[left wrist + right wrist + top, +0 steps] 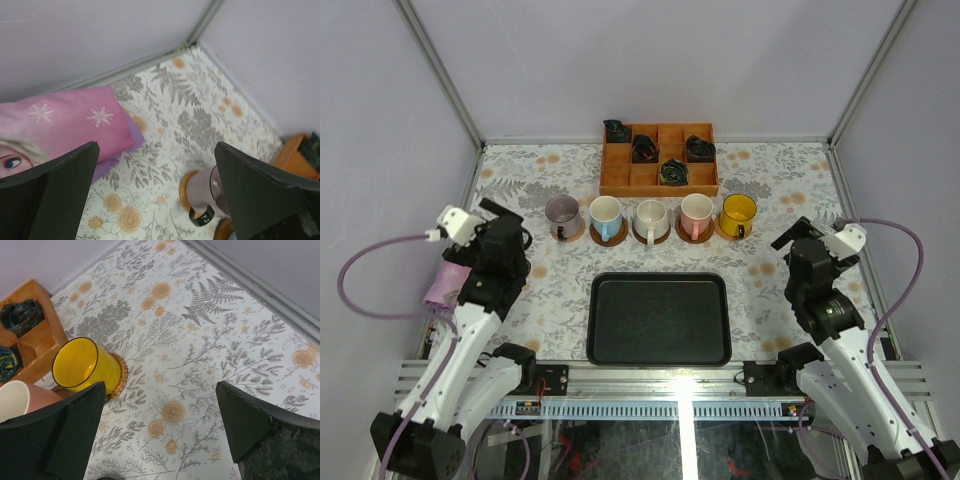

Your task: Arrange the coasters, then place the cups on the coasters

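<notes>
Five cups stand in a row, each on a coaster: mauve-grey [561, 211], light blue [606, 213], cream-white [651, 216], pink [696, 210] and yellow [738, 210]. My left gripper [512, 232] hangs open to the left of the row, holding nothing. Its wrist view shows the mauve cup [210, 192] on a tan woven coaster [186, 186], right of the gap between the jaws [157, 192]. My right gripper [792, 242] is open and empty, to the right of the row. Its wrist view [160, 432] shows the yellow cup [82, 365] on a woven coaster [120, 376] and the pink cup [22, 396].
A black rectangular tray [659, 345] lies in front of the row, between the arms. An orange wooden grid box [620, 178] with dark bundles stands behind the cups. A pink printed pouch [60, 122] lies at the left table edge. Grey walls enclose three sides.
</notes>
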Robot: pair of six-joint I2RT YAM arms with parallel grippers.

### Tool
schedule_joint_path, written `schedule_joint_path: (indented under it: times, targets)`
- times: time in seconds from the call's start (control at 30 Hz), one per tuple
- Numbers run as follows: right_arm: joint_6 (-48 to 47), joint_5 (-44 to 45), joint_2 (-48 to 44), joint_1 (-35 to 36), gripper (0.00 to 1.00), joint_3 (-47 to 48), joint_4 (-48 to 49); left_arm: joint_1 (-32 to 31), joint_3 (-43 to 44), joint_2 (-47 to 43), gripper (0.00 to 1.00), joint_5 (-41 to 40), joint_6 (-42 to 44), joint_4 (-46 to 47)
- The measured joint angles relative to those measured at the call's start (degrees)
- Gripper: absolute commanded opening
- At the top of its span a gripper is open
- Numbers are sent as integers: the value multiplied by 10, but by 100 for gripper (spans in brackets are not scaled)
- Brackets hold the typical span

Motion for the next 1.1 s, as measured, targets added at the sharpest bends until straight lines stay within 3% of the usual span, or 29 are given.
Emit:
schedule_joint_path:
  times: [0.2, 0.57, 1.1]
  targets:
    - [30, 35, -67, 0, 99, -17, -34, 0, -16, -65, 100, -82, -63, -30]
    - [64, 78, -217, 0, 99, -66, -62, 0, 43, 41, 100, -154, -253, -215]
    - [76, 79, -178, 0, 99, -68, -71, 0, 51, 28, 100, -166, -324, -266]
